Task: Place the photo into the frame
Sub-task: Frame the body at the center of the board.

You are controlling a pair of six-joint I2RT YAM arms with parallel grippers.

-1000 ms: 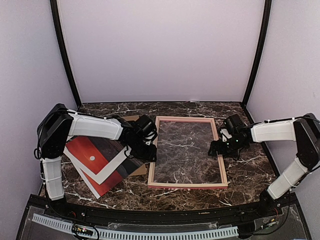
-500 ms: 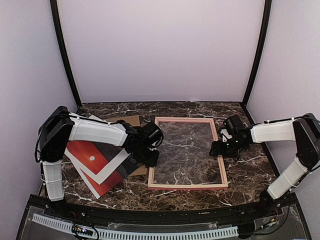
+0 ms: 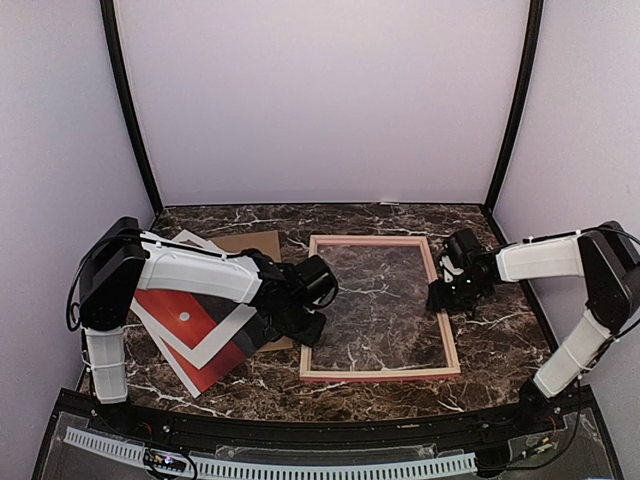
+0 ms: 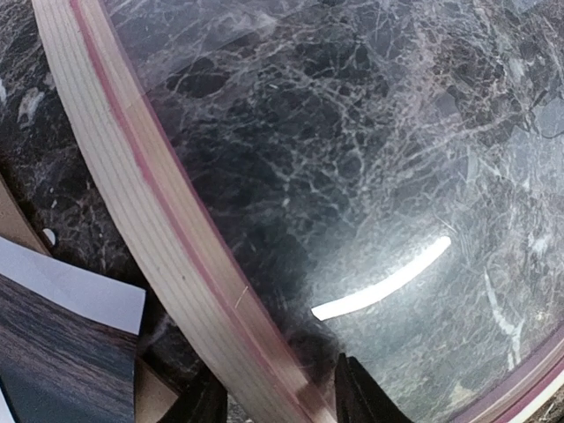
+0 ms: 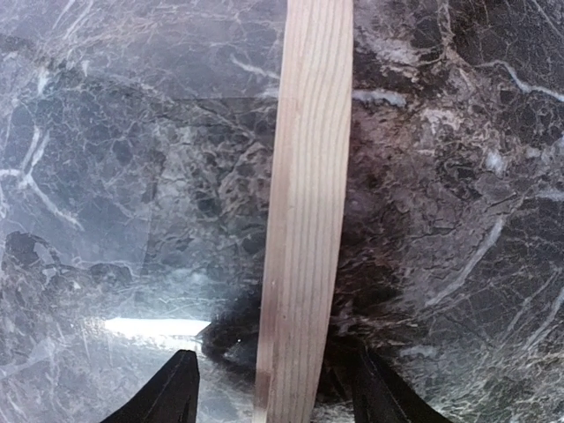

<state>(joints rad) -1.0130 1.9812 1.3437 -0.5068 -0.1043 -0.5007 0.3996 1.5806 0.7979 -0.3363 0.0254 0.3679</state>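
Frame (image 3: pixel 447 335) lies long axis front-to-back; right tool (image 3: pixel 437 299) straddles its rail (image 5: pixel 304 203) apart, left tool's (image 3: pixel 308 333) grip unclear.

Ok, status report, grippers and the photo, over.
Left gripper astride left rail of frame, grip unconfirmed. Right gripper open astride right rail. Photo outside frame, to its left, partly on backing board. Left arm crosses over photo.

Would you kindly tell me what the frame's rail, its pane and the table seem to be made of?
Frame rail: pale bare-looking wood, straight grain showing.
Pane: clear glass or acrylic, glossy; it mirrors a light strip.
Table: dark white-veined marble look, perhaps stone or laminate.
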